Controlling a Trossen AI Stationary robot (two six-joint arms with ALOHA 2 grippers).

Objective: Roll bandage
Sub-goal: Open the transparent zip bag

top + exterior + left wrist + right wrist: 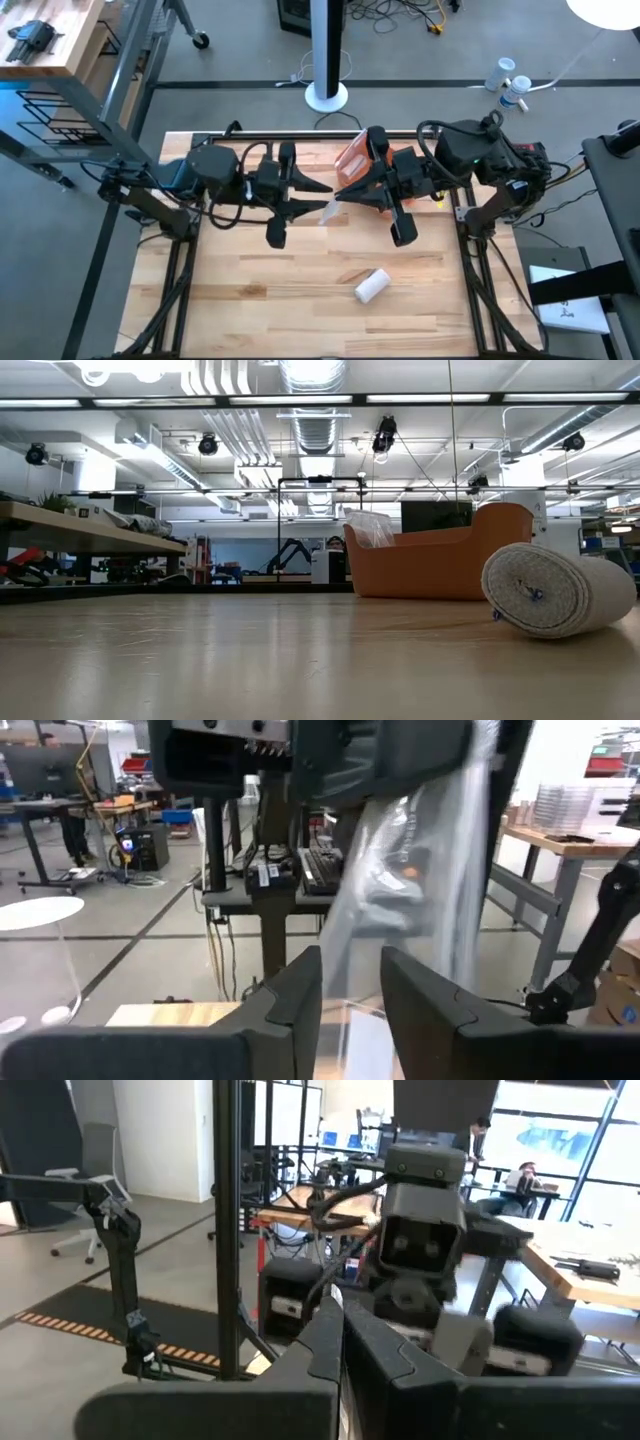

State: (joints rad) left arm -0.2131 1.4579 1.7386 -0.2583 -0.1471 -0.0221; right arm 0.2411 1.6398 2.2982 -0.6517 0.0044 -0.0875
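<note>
1. Rolled bandage (372, 286) lies on its side on the desk (250, 300), front-centre-right, well apart from both arms; nothing touches it. In the low view the roll (556, 589) shows its spiral end, wound up already.
2. Clear plastic wrapper (329, 211) hangs in the air between the two claws, above mid-desk. Looks like bandage packaging, can't confirm.
3. Right claw (343, 194) is clenched on one end of the wrapper.
4. Left claw (322, 200) meets it from the other side, fingers (300, 990) part open just beside the film; it isn't gripping.
5. Orange bin (356, 155) sits at the back of the desk, just behind the right claw.
6. Step, my read: wrapper handling or handover mid-air, not rolling itself. The roll looks done or is a separate one.
7. Next move likely calls for a firm left pinch before the right claw lets go, then dropping the wrapper into the bin. Thin film may slip.
</note>
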